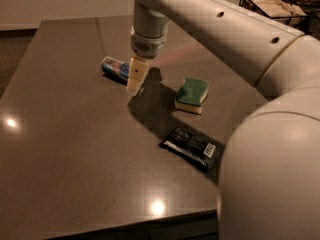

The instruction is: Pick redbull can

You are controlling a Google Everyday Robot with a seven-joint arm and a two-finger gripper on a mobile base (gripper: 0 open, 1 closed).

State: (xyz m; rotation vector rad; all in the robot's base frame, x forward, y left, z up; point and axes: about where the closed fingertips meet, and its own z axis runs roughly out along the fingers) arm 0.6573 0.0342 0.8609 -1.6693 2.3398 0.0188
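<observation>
The redbull can [114, 68], blue and silver with a red mark, lies on its side on the dark table [65, 134], left of centre toward the back. My gripper [136, 78] hangs from the big white arm with its cream finger pointing down right at the can's right end. The finger covers that end of the can.
A green and yellow sponge [192, 94] lies right of the gripper. A flat black snack-bar wrapper [191, 148] lies nearer the front right. The table's front edge runs along the bottom. A wire basket [272, 4] stands off the table at the back right.
</observation>
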